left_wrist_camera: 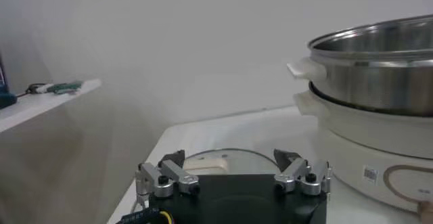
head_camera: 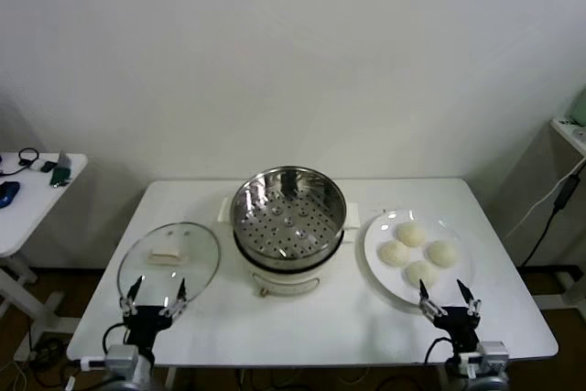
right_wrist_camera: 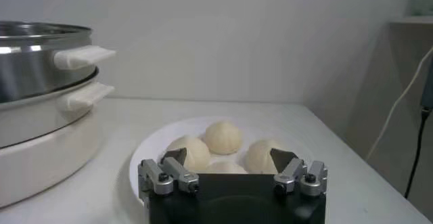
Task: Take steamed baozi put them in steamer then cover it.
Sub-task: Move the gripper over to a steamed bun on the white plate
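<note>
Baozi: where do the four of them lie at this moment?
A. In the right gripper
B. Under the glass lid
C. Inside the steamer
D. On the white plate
D: all four baozi sit together on the plate to the right of the steamer, whose perforated tray holds nothing; the lid lies on the table to the left of the steamer, and the open right gripper holds nothing.

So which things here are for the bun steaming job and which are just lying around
For the job: four baozi on the white plate, steamer, glass lid.
Lying about: side table with a blue item and cables.
</note>
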